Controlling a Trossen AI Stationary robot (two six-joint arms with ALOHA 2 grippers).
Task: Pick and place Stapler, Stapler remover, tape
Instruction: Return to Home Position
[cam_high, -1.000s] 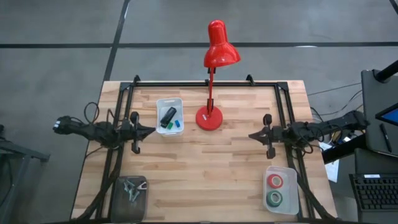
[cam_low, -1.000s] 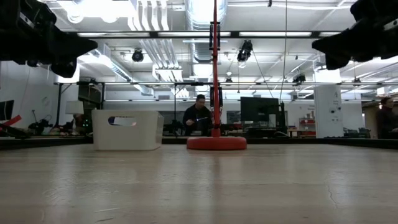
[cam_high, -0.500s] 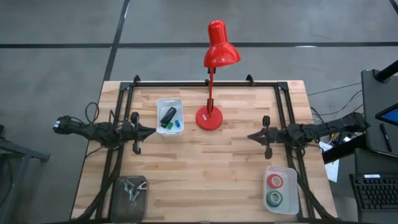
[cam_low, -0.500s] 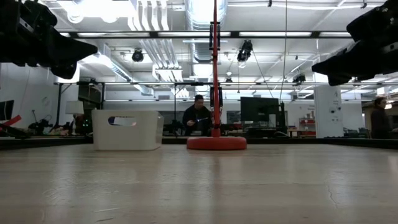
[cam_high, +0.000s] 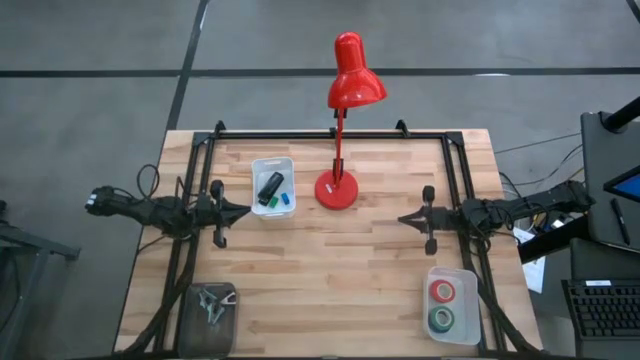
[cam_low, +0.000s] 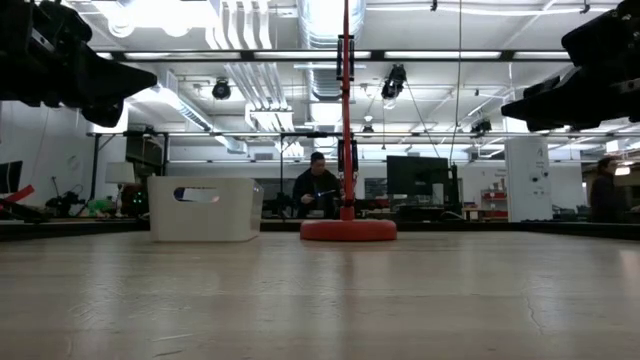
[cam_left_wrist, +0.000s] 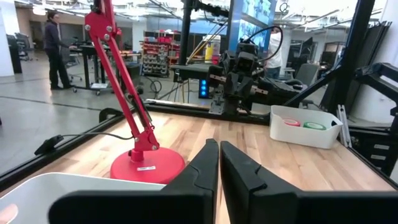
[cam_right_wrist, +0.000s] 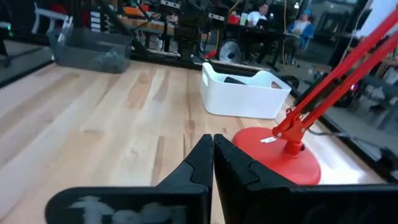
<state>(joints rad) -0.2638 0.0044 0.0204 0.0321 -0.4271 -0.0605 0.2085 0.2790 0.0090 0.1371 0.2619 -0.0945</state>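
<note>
The black stapler (cam_high: 270, 186) lies in a white bin (cam_high: 256, 168) at the table's far left, beside small blue and green blocks. A red tape roll (cam_high: 442, 291) and a green one (cam_high: 441, 319) sit in a white bin (cam_high: 429, 278) at the near right. Grey metal pieces, perhaps the stapler remover (cam_high: 212, 304), lie in a grey tray at the near left. My left gripper (cam_high: 246, 209) hovers shut near the stapler bin. My right gripper (cam_high: 402, 218) hovers shut at mid right. Both hang above the table in the low view.
A red desk lamp stands on its round base (cam_high: 337, 189) at far centre, its head (cam_high: 355, 72) beyond the far edge. A black frame (cam_high: 330, 134) runs along the far edge and both sides. Bare wood (cam_high: 330, 270) lies between the grippers and toward the near edge.
My right gripper has moved slightly toward the table's left and has dipped a little in the low view. The left arm and every object have kept still.
</note>
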